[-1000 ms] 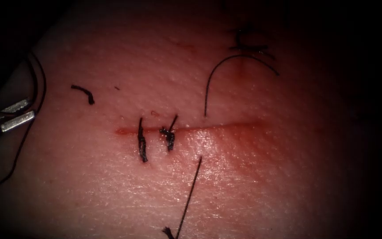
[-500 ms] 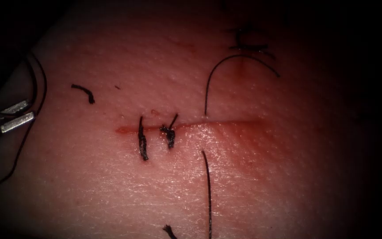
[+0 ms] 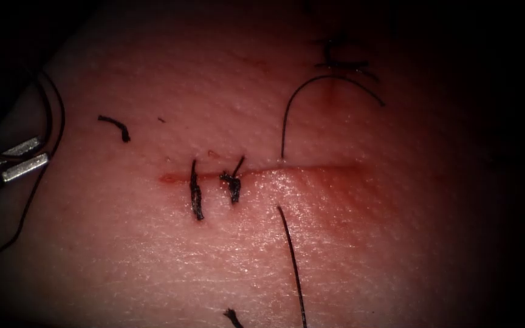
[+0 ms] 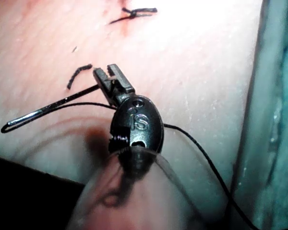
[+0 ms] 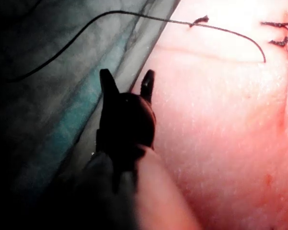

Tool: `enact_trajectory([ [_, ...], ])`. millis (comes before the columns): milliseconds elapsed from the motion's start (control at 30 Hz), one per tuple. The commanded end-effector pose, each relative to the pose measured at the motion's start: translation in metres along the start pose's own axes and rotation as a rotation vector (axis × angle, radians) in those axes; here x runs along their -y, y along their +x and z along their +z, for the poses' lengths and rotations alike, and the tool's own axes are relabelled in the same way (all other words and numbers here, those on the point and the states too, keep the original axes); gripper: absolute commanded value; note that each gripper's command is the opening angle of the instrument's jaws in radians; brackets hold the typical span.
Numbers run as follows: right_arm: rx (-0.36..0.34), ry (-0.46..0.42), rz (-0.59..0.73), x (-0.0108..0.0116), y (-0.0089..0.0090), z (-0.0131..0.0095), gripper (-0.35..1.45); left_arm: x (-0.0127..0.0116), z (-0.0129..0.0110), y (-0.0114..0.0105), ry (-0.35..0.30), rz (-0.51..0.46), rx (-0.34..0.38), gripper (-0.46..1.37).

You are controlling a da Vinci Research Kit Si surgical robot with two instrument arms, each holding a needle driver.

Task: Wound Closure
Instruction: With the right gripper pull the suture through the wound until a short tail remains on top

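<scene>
Left pincer (image 4: 111,81) grips needle (image 4: 43,112) | right pincer (image 5: 127,79) open, empty

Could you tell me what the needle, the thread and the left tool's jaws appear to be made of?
Needle: thin polished metal by its bright glint; the left tool holds it.
Thread: matte black, seemingly braided fibre; cut ends look frayed.
Jaws: grey, ridged, likely steel.
Right tool: open, holding nothing.
</scene>
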Motion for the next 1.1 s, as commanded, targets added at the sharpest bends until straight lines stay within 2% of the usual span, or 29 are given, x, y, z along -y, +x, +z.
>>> enact_trajectory([
  [33, 0.001, -0.05, -0.002, -0.001, -0.0003, -0.0004, 1.25, 0.0, 0.0, 0.0, -0.003, 0.0, 0.001, -0.35],
  [133, 0.022, -0.109, -0.001, -0.0035, -0.0015, 0.0002, 1.25, -0.0001, 0.0001, 0.0, -0.005, 0.0, -0.001, -0.35],
  [200, 0.028, -0.116, -0.017, -0.005, -0.0027, 0.0013, 1.24, -0.0001, 0.0002, 0.0001, -0.006, 0.0, -0.003, -0.35],
  [300, 0.048, -0.145, -0.035, -0.0084, -0.0052, 0.0046, 1.24, -0.0001, 0.0002, 0.0, -0.011, 0.0, -0.003, -0.35],
  [333, 0.051, -0.149, -0.04, -0.0087, -0.0054, 0.0049, 1.25, -0.0001, 0.0002, 0.0, -0.011, 0.0, -0.003, -0.35],
  [433, 0.044, -0.152, -0.056, -0.0118, -0.0071, 0.0084, 1.26, 0.0, 0.0002, -0.0001, -0.019, 0.012, -0.005, -0.35],
  [667, -0.022, -0.156, -0.093, -0.0157, -0.0084, 0.0147, 1.19, 0.0003, 0.0001, -0.0002, -0.029, 0.018, -0.013, -0.35],
  [833, -0.029, -0.165, -0.113, -0.0166, -0.0096, 0.0181, 1.16, 0.0003, 0.0002, -0.0002, -0.029, 0.017, -0.013, -0.35],
  [1100, -0.061, -0.148, -0.137, -0.0162, -0.0113, 0.0211, 1.08, 0.0003, 0.0001, -0.0002, -0.03, 0.024, -0.014, -0.35],
])
